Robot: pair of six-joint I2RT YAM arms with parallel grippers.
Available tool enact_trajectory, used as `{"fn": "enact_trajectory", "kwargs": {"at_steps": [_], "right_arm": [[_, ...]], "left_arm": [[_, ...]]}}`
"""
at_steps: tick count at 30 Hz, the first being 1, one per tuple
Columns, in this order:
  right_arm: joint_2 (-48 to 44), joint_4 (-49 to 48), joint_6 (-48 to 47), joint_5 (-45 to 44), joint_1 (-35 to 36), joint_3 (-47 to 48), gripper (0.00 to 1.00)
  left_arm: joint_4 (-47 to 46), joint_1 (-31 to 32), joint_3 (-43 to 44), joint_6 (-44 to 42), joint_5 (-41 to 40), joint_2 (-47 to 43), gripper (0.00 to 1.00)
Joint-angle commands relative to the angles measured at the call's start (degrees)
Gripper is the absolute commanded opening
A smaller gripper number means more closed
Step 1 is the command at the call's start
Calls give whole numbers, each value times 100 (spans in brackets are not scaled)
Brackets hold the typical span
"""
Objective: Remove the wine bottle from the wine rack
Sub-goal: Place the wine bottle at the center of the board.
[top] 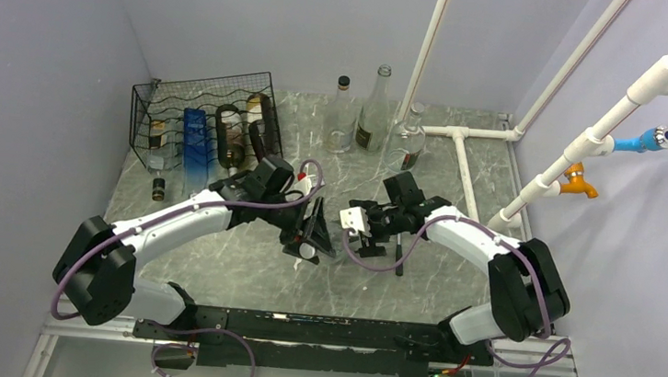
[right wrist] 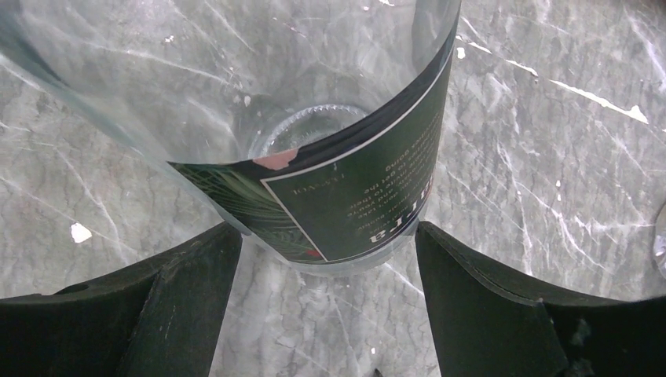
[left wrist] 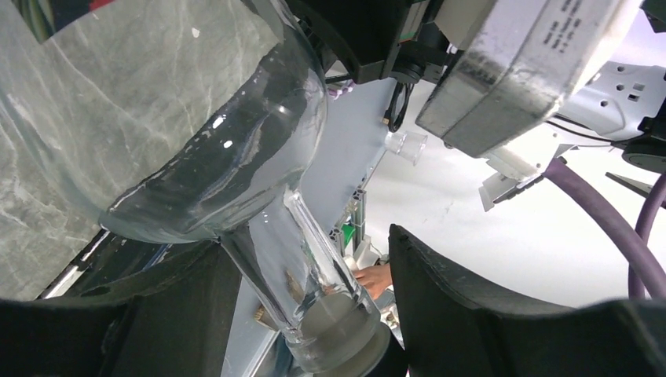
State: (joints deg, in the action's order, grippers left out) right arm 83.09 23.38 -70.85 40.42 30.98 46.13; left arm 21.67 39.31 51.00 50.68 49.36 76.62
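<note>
The bottle was off the rack, out in front of it and to its right. It was clear glass with a dark green label, and it sat between my two hands. My left hand had its fingers either side of the neck, near the cap. They stood apart, with a plain gap between the neck and one finger, so they gripped nothing. My right hand was spread wide around the labelled base with its fingertips right at the glass, but I could not tell whether they pressed on it. Dark bottles lay in the rack. Right of the rack, three clear bottles stood upright on the table.
</note>
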Motion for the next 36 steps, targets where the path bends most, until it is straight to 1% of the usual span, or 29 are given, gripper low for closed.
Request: {"fn": "enact_trajectory", "kwargs": {"at_steps": [1,16,25,36], "right_arm": [[150,400,56,583,31,137,84],[262,673,32,672,-38,283,87],[315,765,49,644,-70,344,88],[277,796,94,658,-172,357,92]], "left_arm": [[-841,24,408,-304,460,-30,70],[-892,24,694,-416,677,167,73],[-927,24,699,-500,778,169,78],[-946,24,674,-605,893,214,79]]}}
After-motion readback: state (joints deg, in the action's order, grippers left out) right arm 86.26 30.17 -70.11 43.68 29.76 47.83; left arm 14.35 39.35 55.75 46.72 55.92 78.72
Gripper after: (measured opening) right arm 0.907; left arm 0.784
